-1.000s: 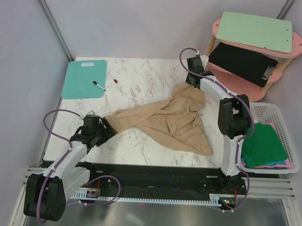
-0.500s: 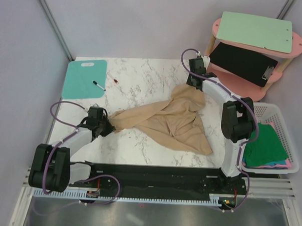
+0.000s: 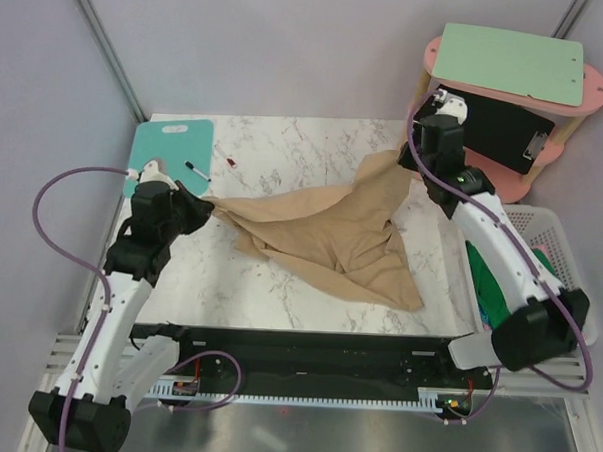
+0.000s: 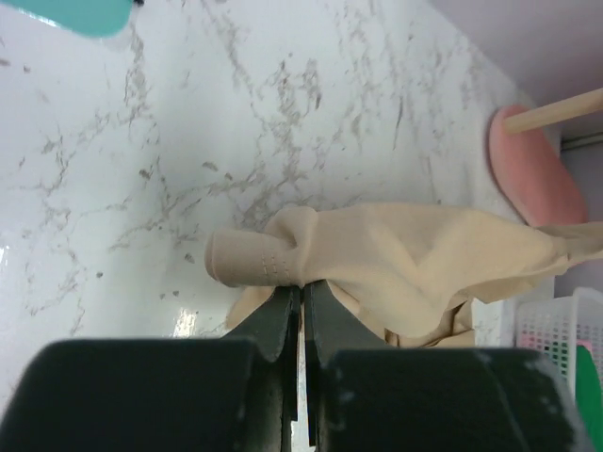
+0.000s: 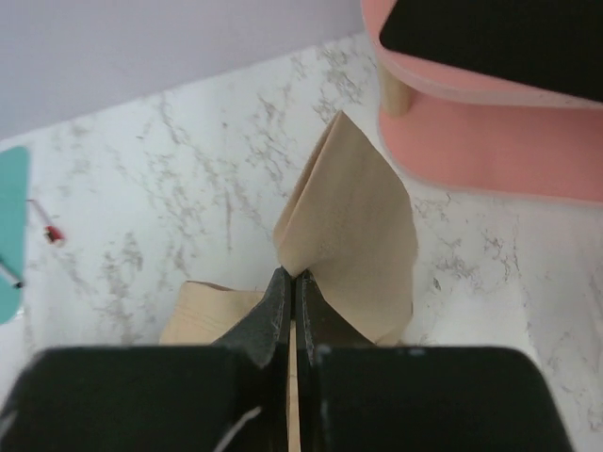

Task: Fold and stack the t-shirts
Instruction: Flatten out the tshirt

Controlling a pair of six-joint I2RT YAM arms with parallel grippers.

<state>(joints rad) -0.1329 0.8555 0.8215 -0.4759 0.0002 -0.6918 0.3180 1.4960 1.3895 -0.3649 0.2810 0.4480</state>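
Note:
A tan t-shirt (image 3: 326,232) hangs stretched between both arms above the marble table (image 3: 275,150), its lower part still lying on the top. My left gripper (image 3: 204,204) is shut on the shirt's left hemmed corner (image 4: 259,256), which bunches above the fingertips (image 4: 300,287). My right gripper (image 3: 410,156) is shut on the shirt's far right corner (image 5: 353,212), which stands up in a peak above the jaws (image 5: 294,276). More folded t-shirts, green (image 3: 514,285) on top, lie in the white basket (image 3: 556,232) at the right.
A teal board (image 3: 170,150) with a marker (image 3: 196,170) lies at the table's far left. A pink two-level shelf (image 3: 507,105) holding a green clipboard and a black clipboard stands at the far right, close to my right arm.
Both arms have risen and pulled apart, lifting the shirt's two corners off the table. The left gripper shut on the left corner and carried it toward the far left.

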